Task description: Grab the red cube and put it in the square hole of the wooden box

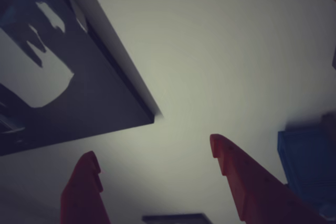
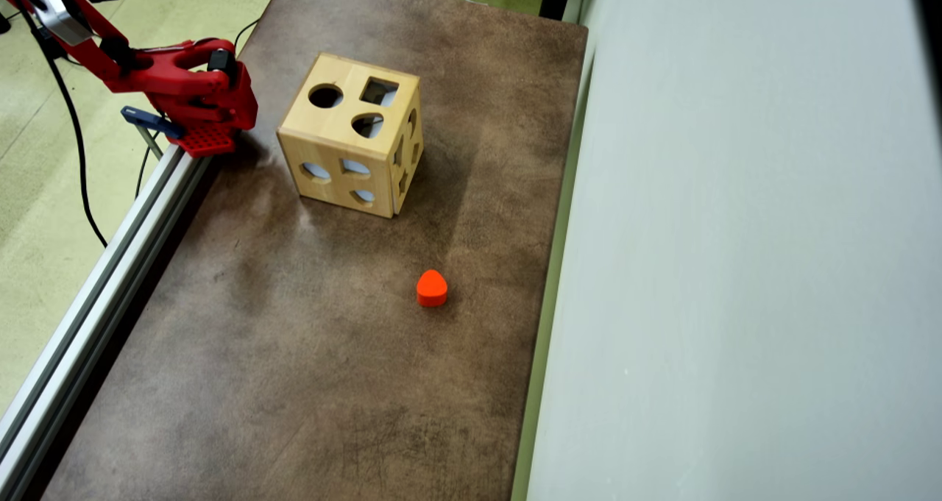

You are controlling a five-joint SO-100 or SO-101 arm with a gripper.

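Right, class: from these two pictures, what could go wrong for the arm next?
The only loose block shown is a rounded orange-red block; no cube shows, so it may grab the wrong piece. The square hole sits close to the round hole on the wooden box, so aiming could slip.

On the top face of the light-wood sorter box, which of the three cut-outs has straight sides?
The square hole, at the upper right of the wooden box's top face in the overhead view. The round hole sits to its left, and the rounded-triangle hole below it.
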